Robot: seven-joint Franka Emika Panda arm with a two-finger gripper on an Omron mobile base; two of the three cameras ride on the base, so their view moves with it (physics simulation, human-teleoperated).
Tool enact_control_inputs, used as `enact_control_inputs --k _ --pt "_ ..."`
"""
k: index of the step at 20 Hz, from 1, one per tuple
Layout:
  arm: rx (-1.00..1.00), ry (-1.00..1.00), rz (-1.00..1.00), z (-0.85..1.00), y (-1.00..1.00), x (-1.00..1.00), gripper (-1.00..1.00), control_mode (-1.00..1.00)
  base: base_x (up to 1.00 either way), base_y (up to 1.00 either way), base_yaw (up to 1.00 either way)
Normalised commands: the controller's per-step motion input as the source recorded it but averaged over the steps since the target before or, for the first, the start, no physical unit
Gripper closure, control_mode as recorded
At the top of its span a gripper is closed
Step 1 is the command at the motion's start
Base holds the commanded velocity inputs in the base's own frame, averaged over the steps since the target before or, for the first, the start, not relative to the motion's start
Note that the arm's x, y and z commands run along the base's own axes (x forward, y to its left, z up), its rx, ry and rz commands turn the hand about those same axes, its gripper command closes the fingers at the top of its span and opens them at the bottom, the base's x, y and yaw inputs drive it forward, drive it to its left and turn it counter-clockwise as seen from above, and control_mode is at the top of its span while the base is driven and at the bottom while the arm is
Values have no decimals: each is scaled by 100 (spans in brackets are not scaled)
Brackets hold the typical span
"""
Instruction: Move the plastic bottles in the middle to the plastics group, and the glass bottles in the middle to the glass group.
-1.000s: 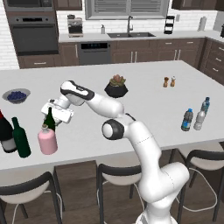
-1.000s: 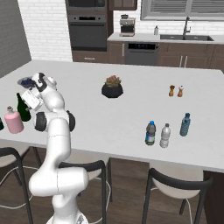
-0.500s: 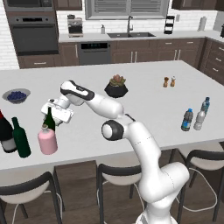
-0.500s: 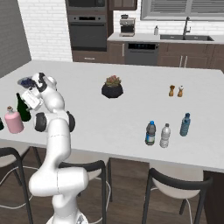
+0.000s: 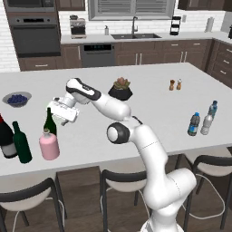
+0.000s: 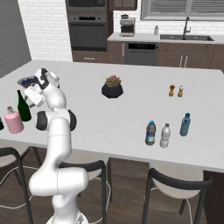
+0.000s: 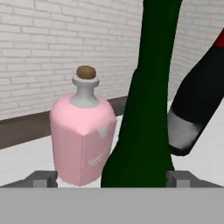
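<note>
The slim dark green wine bottle stands near the island's left end, and my gripper is open and clear of it. In the hand view the green bottle stands beyond the wide-spread fingertips, untouched. The squat pink corked bottle stands just in front of it. To the left stand the stockier green bottle and the big dark red-topped bottle. On the right, the blue-label water bottle stands beside the pale grey bottle and the blue-tinted bottle.
A bowl of blueberries sits behind the glass bottles. A potted plant stands mid-island, with salt and pepper shakers further right. Stools line the near edge of the island.
</note>
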Motion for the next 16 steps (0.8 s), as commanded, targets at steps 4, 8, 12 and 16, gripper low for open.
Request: enact_control_inputs --k 4,8,12,16 --pt "0 0 -7 11 -62 -17 -100 -100 0 0 0" --pt "0 -1 -11 0 -91 -86 -100 -100 0 0 0" --pt "0 -13 -9 0 -99 -100 -100 -100 0 0 0" --pt "4 -25 -8 27 -91 -100 -100 -100 0 0 0"
